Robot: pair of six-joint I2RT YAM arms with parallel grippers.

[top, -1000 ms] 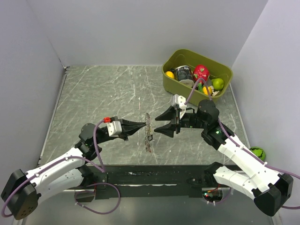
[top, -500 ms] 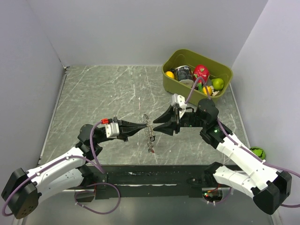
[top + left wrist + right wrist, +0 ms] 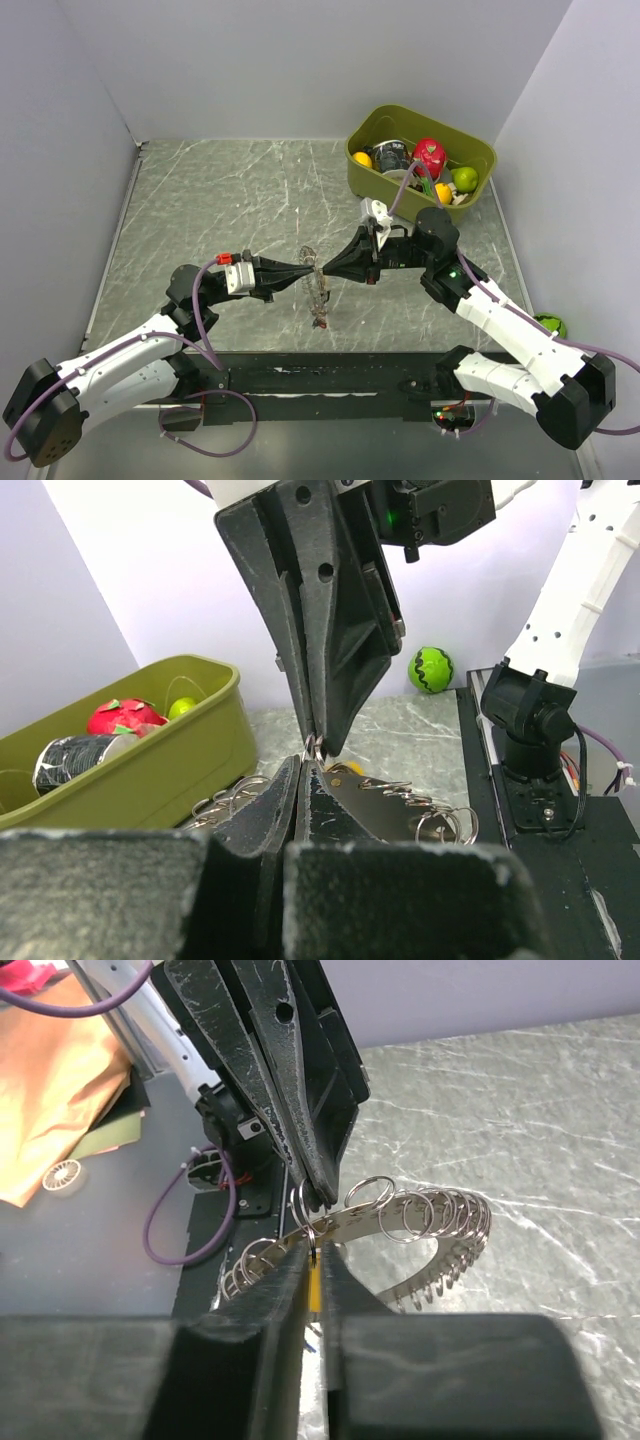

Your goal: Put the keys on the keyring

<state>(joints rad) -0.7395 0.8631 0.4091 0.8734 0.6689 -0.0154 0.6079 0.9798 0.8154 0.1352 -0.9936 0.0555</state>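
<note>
Marble table (image 3: 200, 200); right pincer (image 3: 326, 268) newly on keyring (image 3: 320, 300)

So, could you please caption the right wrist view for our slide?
Left gripper holds the keyring while the right gripper pinches it too.

"What is this place, a workshop?"

"More a robot lab's test cell. See the olive-green bin (image 3: 375, 182) of toy fruit (image 3: 430, 155)? Plain panel walls (image 3: 300, 70) rise behind it, a marble-patterned tabletop (image 3: 220, 200) spreads before it, and opposite it a left arm (image 3: 120, 370) and a right arm (image 3: 510, 335) are bolted down, trailing purple cables (image 3: 205, 315)."
</note>
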